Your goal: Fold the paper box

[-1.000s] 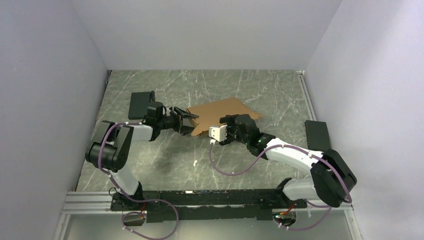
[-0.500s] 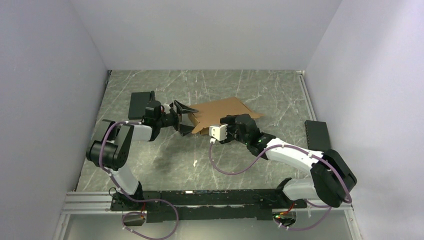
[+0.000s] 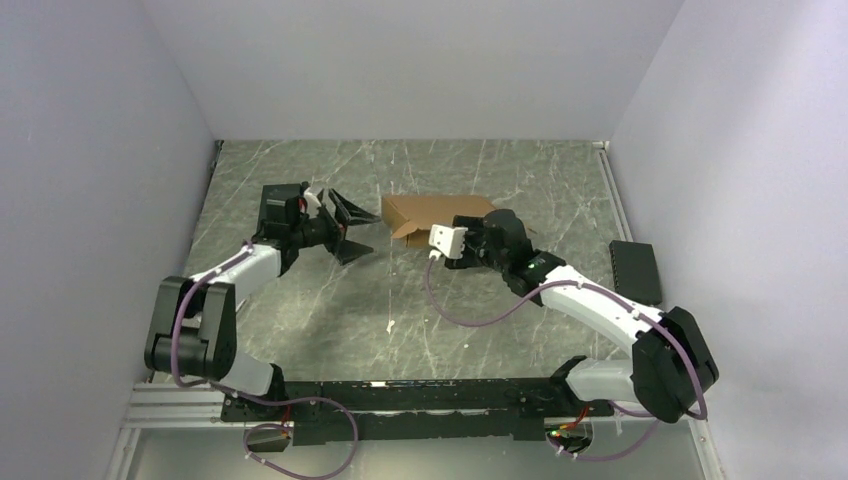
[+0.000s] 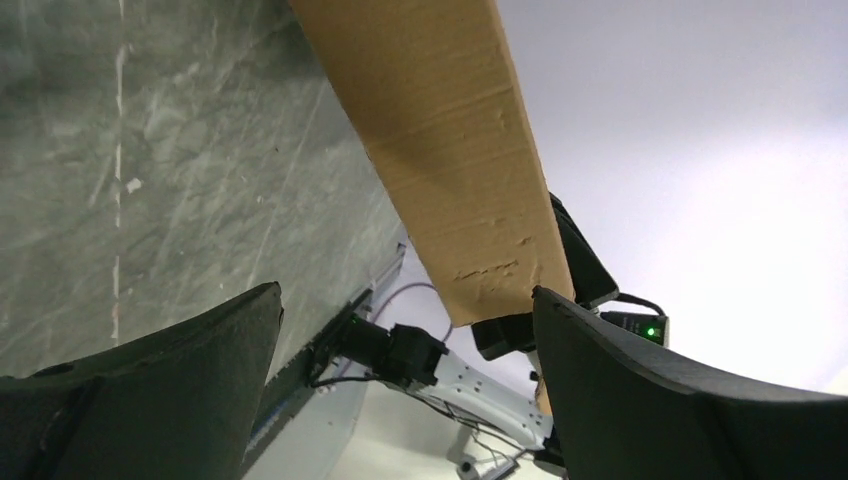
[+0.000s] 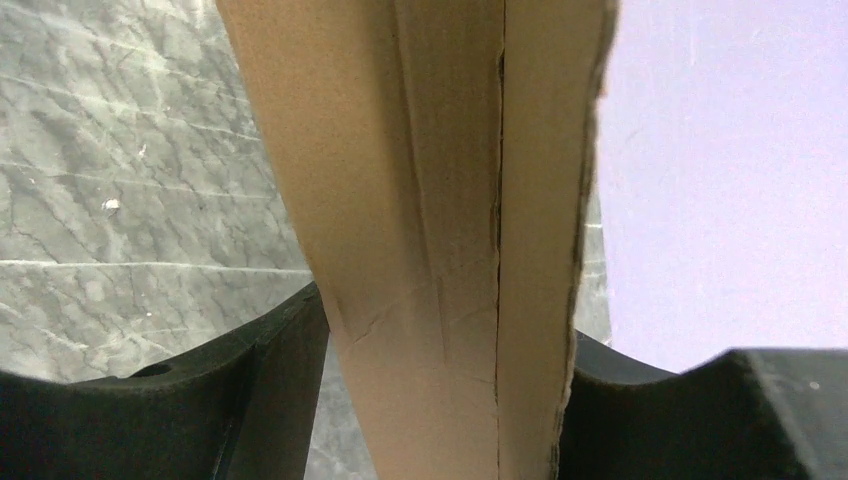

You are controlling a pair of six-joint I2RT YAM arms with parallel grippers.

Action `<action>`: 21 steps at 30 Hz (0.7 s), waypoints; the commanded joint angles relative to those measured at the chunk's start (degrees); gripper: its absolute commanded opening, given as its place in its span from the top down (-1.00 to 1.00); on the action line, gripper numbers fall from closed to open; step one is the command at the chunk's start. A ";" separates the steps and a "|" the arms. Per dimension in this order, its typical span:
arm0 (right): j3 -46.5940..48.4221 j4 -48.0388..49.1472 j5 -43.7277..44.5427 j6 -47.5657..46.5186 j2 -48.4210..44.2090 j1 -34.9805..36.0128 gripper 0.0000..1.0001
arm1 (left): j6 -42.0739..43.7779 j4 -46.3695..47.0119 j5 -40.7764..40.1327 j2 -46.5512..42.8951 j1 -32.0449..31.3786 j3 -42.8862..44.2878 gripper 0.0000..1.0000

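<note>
Grey marbled table (image 3: 300, 310) fills the floor of a booth with plain pale walls, and from my console I count two arms on it, their bases bolted at the bottom of the overhead frame.

One paper box (image 3: 430, 210) lies just above the middle of the frame: plain brown corrugated card, part folded, with a flap raised along its left end. It is the biggest loose thing I can see.

At centre frame, the right tool (image 3: 470, 228) reaches in from the lower right and is clamped on the box's lower right edge. Its wrist camera shows a creased, doubled band of card (image 5: 420, 200) running up between the two dark fingers (image 5: 270, 380).

At centre left, the left tool (image 3: 348, 228) is released, its fingers spread wide and gripping nothing. Bare table lies between it and the box's left end.

One black block (image 3: 635, 272) sits at the table's right edge. One small white scrap (image 3: 390, 325) lies below centre. One green lamp (image 4: 650, 328) glows on the right arm.
</note>
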 commanded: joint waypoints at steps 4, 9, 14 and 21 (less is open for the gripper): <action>9.14 -7.38 -8.39 10.03 -2.07 -4.26 -0.05 | 15.32 -16.99 -7.96 -9.33 2.09 6.06 -0.99; 14.35 -12.89 -11.88 16.77 -0.49 -7.06 -0.04 | 17.21 -18.03 -9.45 -10.81 2.36 5.91 -0.99; 19.56 -17.45 -16.85 23.35 1.64 -9.86 -0.03 | 16.47 -15.33 -8.78 -10.89 2.47 3.79 -0.99; 27.10 -24.23 -25.37 32.96 6.10 -13.30 -0.02 | 19.14 -16.41 -9.02 -11.82 2.56 3.93 -0.99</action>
